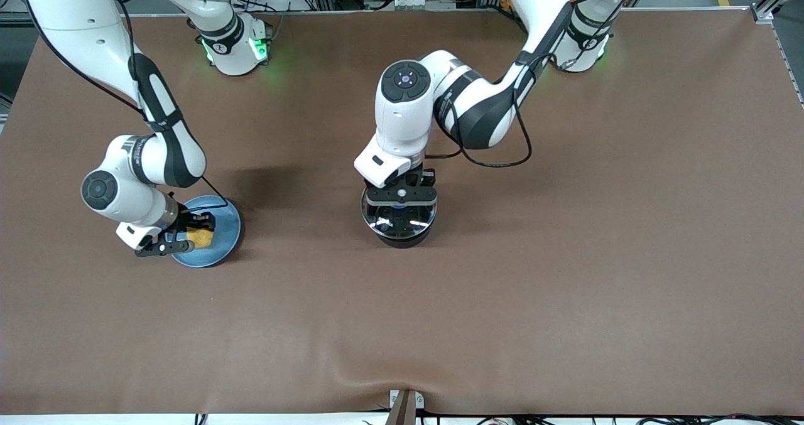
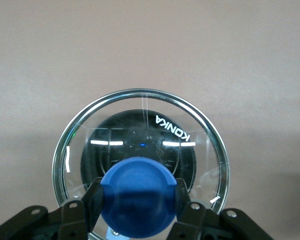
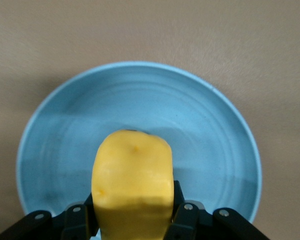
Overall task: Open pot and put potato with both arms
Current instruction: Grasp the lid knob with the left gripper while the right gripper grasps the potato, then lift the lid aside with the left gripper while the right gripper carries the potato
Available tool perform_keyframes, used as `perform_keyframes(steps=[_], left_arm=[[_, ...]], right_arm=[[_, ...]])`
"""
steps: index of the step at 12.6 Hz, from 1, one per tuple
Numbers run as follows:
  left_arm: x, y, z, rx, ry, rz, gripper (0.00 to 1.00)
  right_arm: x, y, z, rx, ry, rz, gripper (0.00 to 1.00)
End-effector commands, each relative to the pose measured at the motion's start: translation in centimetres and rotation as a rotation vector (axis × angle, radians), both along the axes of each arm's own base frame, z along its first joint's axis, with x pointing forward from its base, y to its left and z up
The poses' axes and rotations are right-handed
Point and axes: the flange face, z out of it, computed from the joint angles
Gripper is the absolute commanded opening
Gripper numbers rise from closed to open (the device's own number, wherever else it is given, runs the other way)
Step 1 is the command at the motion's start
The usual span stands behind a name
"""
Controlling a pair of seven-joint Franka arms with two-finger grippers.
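The left gripper [image 2: 138,200] is clenching the blue knob [image 2: 138,197] of the glass lid [image 2: 140,165], apparently just clear of the pot [image 1: 400,233] mid-worktop. The right gripper [image 3: 132,212] is grasping the potato [image 3: 132,187] over the plate [image 3: 205,125]. Remaining: moving the lid aside, dropping the potato in. Bare worktop [image 1: 565,287] is lying open all around.

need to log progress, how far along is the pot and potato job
Early stage. Done: both grips are made. The left gripper is shut on the lid by its blue knob, over the pot. The right gripper is shut on the potato over the plate. In hand: whether either is lifted yet cannot be told. Left: clear the lid, put the potato in the pot.
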Motion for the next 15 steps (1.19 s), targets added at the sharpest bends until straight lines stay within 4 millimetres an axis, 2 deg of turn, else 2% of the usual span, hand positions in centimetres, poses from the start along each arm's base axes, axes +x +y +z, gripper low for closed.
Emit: perform_keyframes(steps=[1, 4, 6, 8, 11, 13, 15], left_arm=[[-0.3, 1.2, 3.3, 0.005, -0.001, -0.003, 0.00], [-0.2, 3.5, 6.3, 0.023, 0.006, 0.008, 0.00], [0.2, 6.1, 8.6, 0.040, 0.014, 0.002, 0.00], [0.6, 9.6, 10.9, 0.041, 0.007, 0.012, 0.00], [0.6, 14.8, 13.0, 0.047, 0.005, 0.033, 0.00], [0.9, 19.2, 14.1, 0.049, 0.009, 0.026, 0.00], [1.2, 24.4, 13.6, 0.071, 0.032, 0.002, 0.00]], right_arm=[[-0.2, 0.2, 6.5, 0.038, -0.034, 0.021, 0.03], [-0.2, 2.0, 11.9, 0.040, -0.101, 0.058, 0.03], [-0.3, 3.9, 14.7, 0.050, -0.108, 0.081, 0.04], [-0.3, 6.9, 17.1, 0.058, -0.106, 0.080, 0.04], [-0.9, 11.4, 17.8, 0.055, -0.094, 0.029, 0.04], [-1.5, 14.4, 17.8, 0.026, -0.087, 0.008, 0.04], [-2.4, 18.9, 18.4, -0.015, -0.091, -0.027, 0.04]])
